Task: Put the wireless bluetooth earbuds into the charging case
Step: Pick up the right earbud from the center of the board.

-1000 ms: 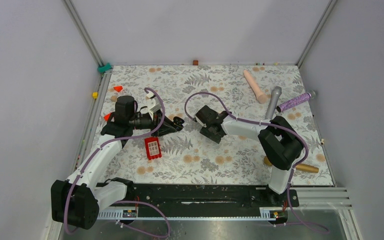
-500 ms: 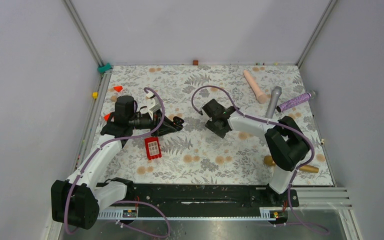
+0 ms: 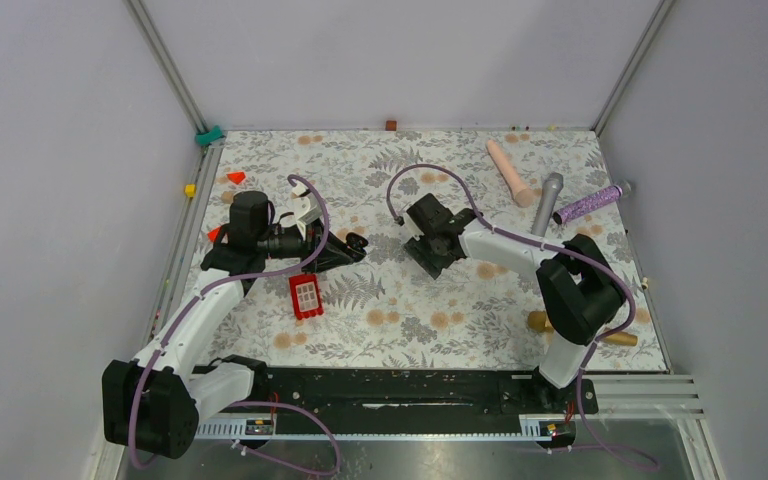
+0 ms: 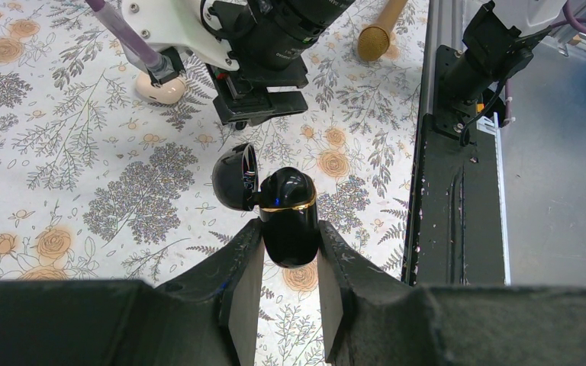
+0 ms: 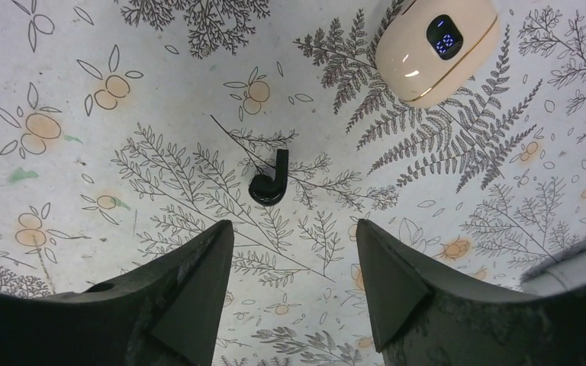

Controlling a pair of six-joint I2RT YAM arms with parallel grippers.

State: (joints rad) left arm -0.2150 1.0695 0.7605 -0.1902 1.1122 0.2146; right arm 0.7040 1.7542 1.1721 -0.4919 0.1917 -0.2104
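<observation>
My left gripper (image 4: pixel 290 255) is shut on the black glossy charging case (image 4: pixel 290 217), which has a gold band and its lid (image 4: pixel 233 177) swung open to the left. In the top view the case (image 3: pixel 353 243) is just past the left gripper (image 3: pixel 338 250). One tiny black earbud (image 5: pixel 268 183) lies on the floral mat, a little ahead of my right gripper (image 5: pixel 294 236). That gripper is open and empty, and hovers over the earbud. The right gripper also shows in the top view (image 3: pixel 436 258) and in the left wrist view (image 4: pixel 259 107). No second earbud shows.
A cream oval device with a blue display (image 5: pixel 436 46) lies beyond the earbud. A red block (image 3: pixel 306 296) lies near the left arm. A pink cylinder (image 3: pixel 509 170), a grey microphone (image 3: pixel 547 200) and a purple wand (image 3: pixel 590 203) lie at the back right. A gold microphone (image 3: pixel 600 333) lies at the front right.
My right gripper has turned a little, almost on the spot. The left arm and the case have not moved.
</observation>
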